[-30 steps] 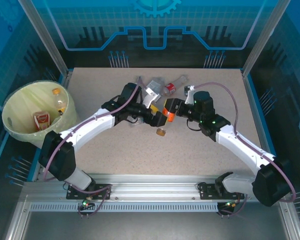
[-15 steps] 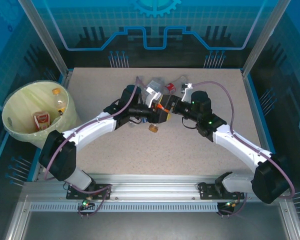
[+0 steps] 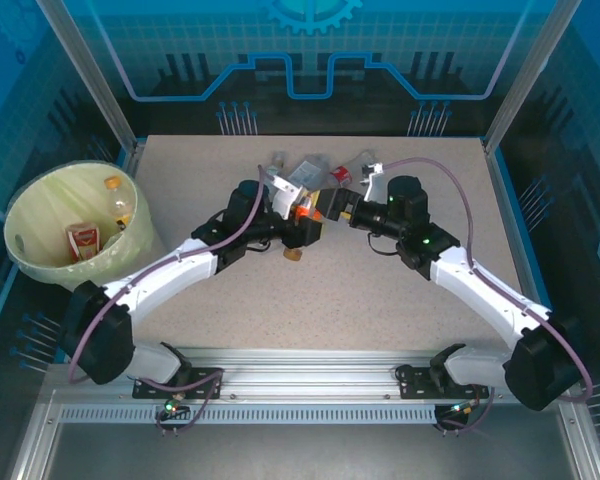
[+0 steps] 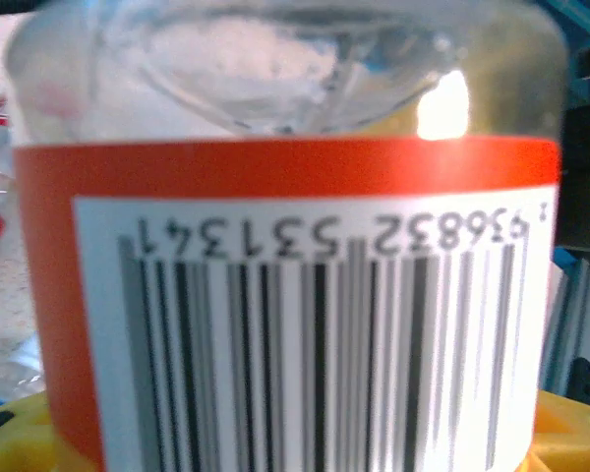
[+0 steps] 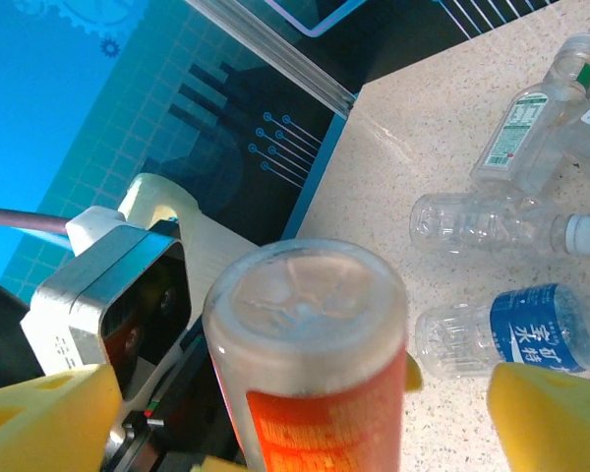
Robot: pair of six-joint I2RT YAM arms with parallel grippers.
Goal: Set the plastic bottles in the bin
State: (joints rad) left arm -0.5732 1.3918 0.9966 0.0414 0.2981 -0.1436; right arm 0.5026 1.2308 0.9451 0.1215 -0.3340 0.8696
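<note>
An orange-labelled clear bottle (image 3: 301, 213) hangs over the table's middle with its tan cap (image 3: 293, 253) pointing down. My left gripper (image 3: 298, 232) is shut on it; in the left wrist view the barcode label (image 4: 305, 324) fills the frame, with yellow finger pads (image 4: 570, 438) at the bottom corners. My right gripper (image 5: 315, 393) is open, its yellow fingers (image 5: 39, 418) spread well clear of the bottle (image 5: 310, 344) on both sides. The pale yellow-green bin (image 3: 40, 270) stands off the table's left edge and holds a few bottles (image 3: 113, 184).
More bottles lie at the table's back centre (image 3: 310, 178). The right wrist view shows a green-labelled one (image 5: 531, 118), a clear one (image 5: 492, 224) and a blue-labelled one (image 5: 516, 329) on the speckled table. Metal frame posts (image 3: 85, 70) stand at the back corners.
The orange-labelled bottle has travelled left and back from the right gripper's side to the left gripper's. The right gripper's fingers have opened off it, and the left arm has drawn leftward.
</note>
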